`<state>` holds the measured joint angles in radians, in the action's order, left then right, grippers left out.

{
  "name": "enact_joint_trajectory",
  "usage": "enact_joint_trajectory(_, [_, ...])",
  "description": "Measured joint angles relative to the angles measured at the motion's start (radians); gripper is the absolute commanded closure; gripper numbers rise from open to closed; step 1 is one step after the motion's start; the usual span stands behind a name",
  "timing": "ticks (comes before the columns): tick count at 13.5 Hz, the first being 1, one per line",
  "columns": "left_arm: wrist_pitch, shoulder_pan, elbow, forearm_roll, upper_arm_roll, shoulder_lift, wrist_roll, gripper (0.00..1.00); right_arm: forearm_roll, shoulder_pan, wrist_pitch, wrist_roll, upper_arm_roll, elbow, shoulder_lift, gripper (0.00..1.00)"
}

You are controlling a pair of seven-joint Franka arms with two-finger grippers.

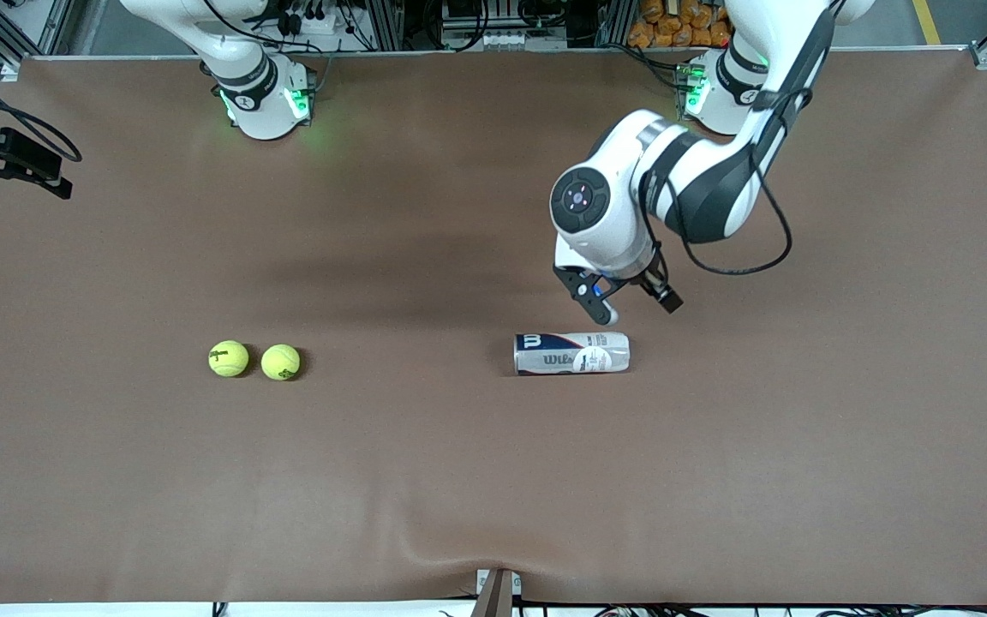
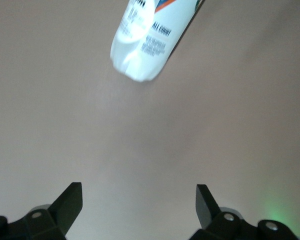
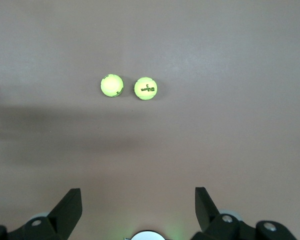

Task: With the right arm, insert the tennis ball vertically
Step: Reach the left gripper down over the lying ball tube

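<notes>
while the can [image 1: 571, 353] lies on its side, the left gripper [image 1: 626, 302] hangs wide open and empty well above and to one side of it, the right gripper [image 3: 138, 212] spread wide, empty, high over two tennis balls [image 1: 229, 358] near the can.

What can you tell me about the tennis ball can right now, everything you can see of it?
The tennis ball can is a silver-and-white tube with a Wilson label in white, blue and red. It lies on its side on the brown table, not upright, its long axis running between the two arms' ends of the table. Whether it is capped or holds anything I cannot tell. Nothing touches it: the left gripper hovers open well above the table beside it, and the two balls lie well off toward the right arm's end.
</notes>
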<state>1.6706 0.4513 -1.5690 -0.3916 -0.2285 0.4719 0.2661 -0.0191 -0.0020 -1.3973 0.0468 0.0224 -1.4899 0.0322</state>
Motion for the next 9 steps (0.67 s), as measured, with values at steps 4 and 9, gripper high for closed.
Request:
enact_joint_trajectory(4, [0.078,-0.003,0.029,-0.037,0.002,0.069,0.212,0.00,0.000,0.000,0.000,0.000,0.000,0.000,0.000,0.00])
enact_joint_trajectory(9, [0.110,-0.003,0.076,-0.050,0.004,0.144,0.325,0.00,0.000,0.000,0.000,0.000,0.000,0.000,0.000,0.00])
